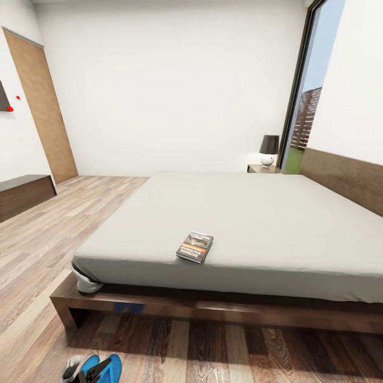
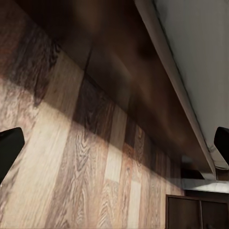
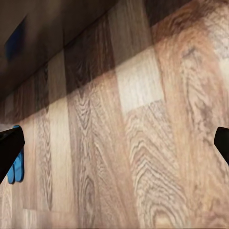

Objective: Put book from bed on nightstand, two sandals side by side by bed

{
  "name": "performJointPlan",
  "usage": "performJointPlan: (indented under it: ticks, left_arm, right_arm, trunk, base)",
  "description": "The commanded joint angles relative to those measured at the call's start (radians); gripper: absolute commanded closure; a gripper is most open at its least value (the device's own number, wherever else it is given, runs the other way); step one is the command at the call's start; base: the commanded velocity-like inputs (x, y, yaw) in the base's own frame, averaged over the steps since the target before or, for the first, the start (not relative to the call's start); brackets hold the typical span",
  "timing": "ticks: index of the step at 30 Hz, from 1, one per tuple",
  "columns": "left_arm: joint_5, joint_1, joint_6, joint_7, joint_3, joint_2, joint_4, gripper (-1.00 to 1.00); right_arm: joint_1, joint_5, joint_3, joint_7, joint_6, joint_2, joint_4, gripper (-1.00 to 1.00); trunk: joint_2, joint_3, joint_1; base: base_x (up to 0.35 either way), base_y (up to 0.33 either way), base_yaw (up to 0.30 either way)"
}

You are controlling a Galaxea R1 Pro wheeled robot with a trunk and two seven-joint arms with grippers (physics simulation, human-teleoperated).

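Head view: bed (image 1: 255, 213) is lying across the room, grey mattress on a dark wood frame, headboard (image 1: 346, 178) standing along the right wall. Book (image 1: 194, 247) is resting flat on the mattress near the near edge, a little left of middle, cover up. Nightstand (image 1: 263, 168) is sitting at the far side of the bed by the tall window (image 1: 308, 90), a black-shaded lamp (image 1: 268, 150) standing on it.

Sandals (image 1: 101, 368) are lying on the plank floor (image 1: 223, 356) at the bottom left, just in front of the bed's near left corner, partly cut by the picture edge; the two are overlapping or touching, which one is which I cannot tell. A blue patch is also showing in the right wrist view at the edge, sandal (image 3: 16, 168), beside a dark fingertip.

Low dark cabinet (image 1: 24, 194) is sitting against the left wall, brown door (image 1: 45, 106) beyond it.

Left pincer (image 2: 114, 148) is hanging spread wide over the floor beside the bed frame, holding nothing. Right pincer (image 3: 114, 145) is likewise spread wide over bare planks, holding nothing
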Motion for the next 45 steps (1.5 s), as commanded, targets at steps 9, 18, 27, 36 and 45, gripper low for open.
performJointPlan:
  ticks: [9, 18, 27, 36, 45]
  left_arm:
    - [-0.002, 0.0, 0.012, -0.002, 0.005, 0.0, 0.0, -1.0]
    - [-0.002, 0.0, 0.012, -0.002, 0.004, 0.0, 0.001, -1.0]
    - [-0.008, 0.051, 0.007, -0.041, 0.002, -0.02, 0.0, -1.0]
    - [-0.011, 0.066, 0.005, -0.05, 0.002, -0.023, 0.0, -1.0]
    - [-0.01, 0.07, 0.005, -0.051, 0.002, -0.022, 0.0, -1.0]
  right_arm:
    - [-0.001, -0.005, 0.009, -0.027, -0.006, 0.0, 0.003, -1.0]
    - [-0.001, -0.007, 0.009, -0.04, -0.006, 0.0, 0.003, -1.0]
    - [-0.008, -0.01, 0.008, -0.033, -0.019, 0.026, -0.003, -1.0]
    - [-0.006, -0.021, -0.002, -0.024, -0.028, 0.038, -0.001, -1.0]
    - [-0.006, -0.025, -0.004, -0.026, -0.03, 0.043, 0.001, -1.0]
  trunk:
    - [0.0, -0.001, 0.0]
    - [0.0, -0.001, 0.0]
    - [0.0, -0.001, 0.0]
    - [0.0, -0.001, 0.0]
    - [0.0, -0.001, 0.0]
  base:
    - [0.0, 0.161, 0.0]
    - [0.0, 0.05, 0.0]
    - [0.0, 0.0, 0.0]
    - [0.0, 0.0, 0.0]
    - [0.0, 0.0, 0.0]
